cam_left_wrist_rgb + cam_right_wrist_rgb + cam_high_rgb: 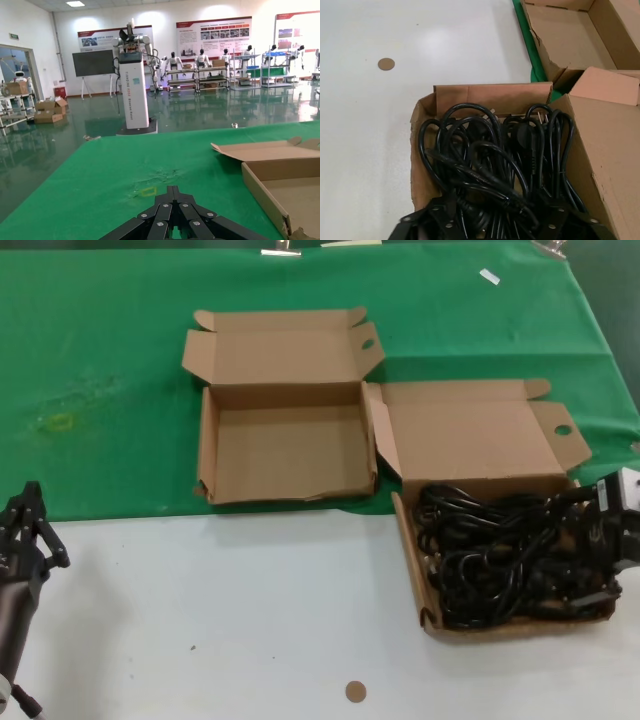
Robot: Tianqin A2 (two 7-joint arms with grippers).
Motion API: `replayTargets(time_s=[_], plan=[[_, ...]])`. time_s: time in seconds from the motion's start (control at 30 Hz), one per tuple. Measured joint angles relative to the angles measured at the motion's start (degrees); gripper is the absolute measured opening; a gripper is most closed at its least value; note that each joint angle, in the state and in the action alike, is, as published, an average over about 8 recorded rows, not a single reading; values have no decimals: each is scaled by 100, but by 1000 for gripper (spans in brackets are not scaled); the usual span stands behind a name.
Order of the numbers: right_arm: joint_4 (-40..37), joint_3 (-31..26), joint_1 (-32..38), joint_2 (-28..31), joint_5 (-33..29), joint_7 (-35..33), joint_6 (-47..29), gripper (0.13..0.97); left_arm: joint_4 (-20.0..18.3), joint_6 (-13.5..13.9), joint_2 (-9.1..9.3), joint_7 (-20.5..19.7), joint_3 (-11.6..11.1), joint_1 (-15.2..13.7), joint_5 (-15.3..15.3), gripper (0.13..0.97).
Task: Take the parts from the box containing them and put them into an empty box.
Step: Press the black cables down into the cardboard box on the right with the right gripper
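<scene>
The parts, a tangle of black power cords (490, 560) (485, 150), fill the box containing them (408, 550) (490, 97) at the right, its lid tipped back. My right gripper (585, 550) (500, 210) is low over that box's right end. It is open, its fingers spread wide either side of some cord loops. The empty box (290, 455) (570, 30) (280, 180) stands open to the left of it, on the green cloth. My left gripper (25, 530) (172, 192) rests shut at the table's near left, holding nothing.
A green cloth (100, 390) covers the far half of the table and white tabletop (200, 610) the near half. A small brown disc (355, 691) (386, 63) lies on the white near the front. The two boxes sit almost touching.
</scene>
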Motion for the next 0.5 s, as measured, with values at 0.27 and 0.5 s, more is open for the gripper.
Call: replayTargets(time_s=[0.27,0.5], plan=[[-212,42,83,-158,-127,-93,-50,486,0,0,0,0,0,0,1,144],[-253,86,110,-222,-190,-101,-90,395,0,0,0,1,0,0,1,144]])
